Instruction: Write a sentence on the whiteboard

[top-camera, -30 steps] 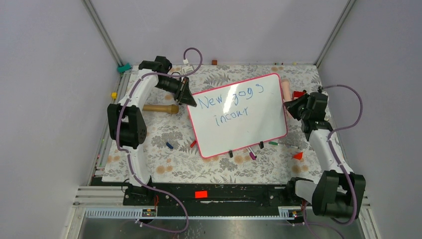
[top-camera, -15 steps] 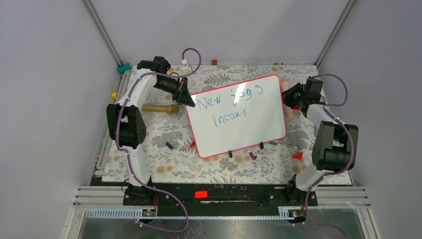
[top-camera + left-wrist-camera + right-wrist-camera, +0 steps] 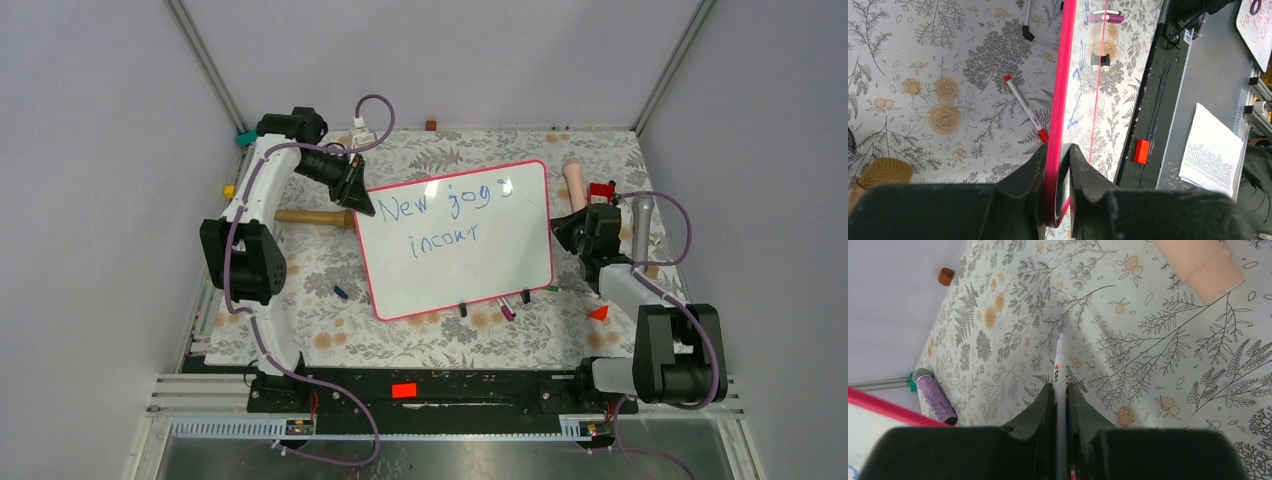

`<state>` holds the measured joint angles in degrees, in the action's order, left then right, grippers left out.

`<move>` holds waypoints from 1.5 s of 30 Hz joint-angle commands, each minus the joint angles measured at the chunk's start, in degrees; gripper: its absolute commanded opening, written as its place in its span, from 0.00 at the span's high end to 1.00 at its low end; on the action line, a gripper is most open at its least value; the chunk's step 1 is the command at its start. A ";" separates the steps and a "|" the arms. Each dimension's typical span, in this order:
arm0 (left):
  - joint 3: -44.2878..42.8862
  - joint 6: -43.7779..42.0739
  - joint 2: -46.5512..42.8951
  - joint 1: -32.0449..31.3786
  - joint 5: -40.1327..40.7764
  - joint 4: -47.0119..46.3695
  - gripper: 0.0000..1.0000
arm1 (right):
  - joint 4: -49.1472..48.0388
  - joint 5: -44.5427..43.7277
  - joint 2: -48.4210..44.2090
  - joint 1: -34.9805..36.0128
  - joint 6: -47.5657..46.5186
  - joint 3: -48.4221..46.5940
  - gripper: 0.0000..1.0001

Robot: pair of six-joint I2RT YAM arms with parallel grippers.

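From above, the whiteboard (image 3: 455, 240) is held tilted above the flowered bench (image 3: 330, 335), black pieces showing along the near edge. The sentence (image 3: 448, 215) runs in blue over two lines, "New jogs" above something like "incour", whose last letters are hard to read. My left jaws sit at the board's far left corner, close to the end of a wooden handle (image 3: 305, 216). My right jaws are just beside the board's right edge, near a pink cylinder (image 3: 574, 178)

Through my left wrist camera, my left jaws are pinching the whiteboard by its pink-red edge, one of the fingers (image 3: 1088, 175) on each side. A red pen (image 3: 1025, 107) lies on the bench with its end reaching that edge

Through my right wrist camera, my right jaws are pressed together on a thin white marker (image 3: 1061, 365). Its tip is over bare flowered cloth, off the board. A strip of the pink-red edge shows at lower left, beside a purple glitter microphone (image 3: 937, 399)
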<state>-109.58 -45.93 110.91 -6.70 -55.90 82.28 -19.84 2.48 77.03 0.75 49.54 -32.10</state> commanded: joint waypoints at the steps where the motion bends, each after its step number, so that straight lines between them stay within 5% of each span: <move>1: 2.17 -8.35 -1.41 -4.02 4.00 -11.49 1.00 | 5.96 9.59 -4.40 7.74 -2.38 1.70 1.00; 11: 5.13 -8.22 -2.71 -4.16 2.64 -14.96 1.00 | 35.72 -14.37 -16.41 4.87 -20.97 -15.32 1.00; 18: 4.73 -7.16 -1.93 -5.05 3.27 -14.99 1.00 | 41.76 -0.16 -21.09 7.66 -29.50 -20.86 1.00; 25: 4.31 -6.54 -1.94 -5.16 4.47 -15.00 1.00 | 41.84 -0.70 -19.59 21.01 -35.20 -19.53 1.00; 45: 3.18 -3.44 0.23 -5.14 3.53 -15.01 1.00 | 37.41 -4.77 -18.40 24.86 -37.98 -19.25 1.00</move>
<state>-104.86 -43.38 109.40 -10.81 -59.59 72.71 19.84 0.71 59.02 24.80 12.97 -50.70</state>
